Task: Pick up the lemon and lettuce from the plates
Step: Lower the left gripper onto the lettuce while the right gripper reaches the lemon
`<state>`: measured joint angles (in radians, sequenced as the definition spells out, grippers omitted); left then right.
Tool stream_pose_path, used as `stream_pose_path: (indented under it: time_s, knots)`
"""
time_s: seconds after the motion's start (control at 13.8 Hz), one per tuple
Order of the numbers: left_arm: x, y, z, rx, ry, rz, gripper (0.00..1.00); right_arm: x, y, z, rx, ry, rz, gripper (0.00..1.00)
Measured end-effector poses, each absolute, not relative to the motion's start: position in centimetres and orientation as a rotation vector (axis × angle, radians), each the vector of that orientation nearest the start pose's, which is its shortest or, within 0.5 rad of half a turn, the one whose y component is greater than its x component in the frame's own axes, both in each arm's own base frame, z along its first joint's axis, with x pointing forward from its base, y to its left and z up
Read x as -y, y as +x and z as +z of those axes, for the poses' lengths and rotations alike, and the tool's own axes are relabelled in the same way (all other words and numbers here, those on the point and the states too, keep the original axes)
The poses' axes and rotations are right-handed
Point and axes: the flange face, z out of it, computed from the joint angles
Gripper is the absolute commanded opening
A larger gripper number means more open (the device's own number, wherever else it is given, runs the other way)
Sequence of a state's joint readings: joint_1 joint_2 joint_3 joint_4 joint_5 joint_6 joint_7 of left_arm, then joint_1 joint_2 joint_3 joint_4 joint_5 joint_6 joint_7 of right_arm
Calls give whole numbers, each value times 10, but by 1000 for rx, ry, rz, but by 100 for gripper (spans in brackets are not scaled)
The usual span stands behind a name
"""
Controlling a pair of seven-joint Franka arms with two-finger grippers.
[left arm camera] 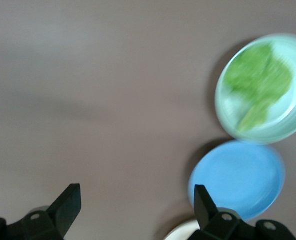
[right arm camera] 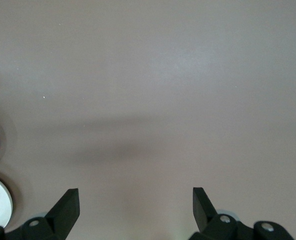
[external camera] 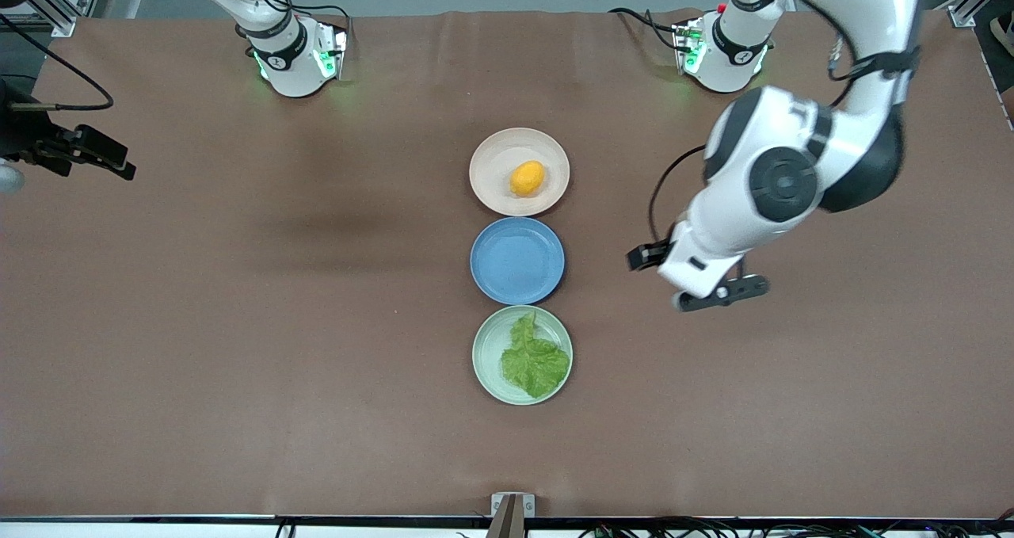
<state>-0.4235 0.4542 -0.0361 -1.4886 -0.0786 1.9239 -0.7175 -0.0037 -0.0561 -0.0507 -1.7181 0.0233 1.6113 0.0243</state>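
The lemon (external camera: 527, 178) lies on the beige-pink plate (external camera: 489, 158), the plate nearest the robots' bases. The lettuce (external camera: 534, 360) lies on the mint green plate (external camera: 485, 346), the plate nearest the front camera. My left gripper (external camera: 701, 284) is open and empty over bare table, beside the blue plate toward the left arm's end. In the left wrist view the gripper (left arm camera: 137, 205) is open, with the lettuce (left arm camera: 257, 82) on its green plate (left arm camera: 282, 132). My right gripper (external camera: 107, 158) is open and empty over the right arm's end of the table; it shows open in the right wrist view (right arm camera: 136, 207).
An empty blue plate (external camera: 517, 260) sits between the two task plates, the three in one row across the table's middle. It also shows in the left wrist view (left arm camera: 237, 177). The brown table (external camera: 238, 324) spreads wide on both sides.
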Motion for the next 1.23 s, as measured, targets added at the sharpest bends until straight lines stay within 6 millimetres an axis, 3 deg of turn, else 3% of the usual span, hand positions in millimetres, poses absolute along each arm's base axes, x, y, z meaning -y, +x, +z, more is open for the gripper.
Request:
stream_pose_path:
  time_s: [0.14,0.29,0.51,0.72,0.94,1.09,1.23]
  knots:
    - [344,621,381,709,-3197,-35,100,12,561,552,-80,-3117,149,100]
    - [377,629,353,1075,-3187,-146,100,-22,576,524,-73,-3100,246,100]
    - [406,639,318,1542,-3122,-225,100,-112,566,518,-338,-3010,346,100]
    - [428,629,277,1683,-3060,-183,100,-239,534,507,-585,-2996,299,100]
    - [436,621,242,1668,-3031,-143,100,-363,474,470,-833,-2919,191,100]
    - [433,622,228,1663,-3026,-154,100,-430,426,431,-941,-2882,169,100]
    - [432,626,224,1677,-3043,-192,100,-472,397,389,-999,-2882,146,100]
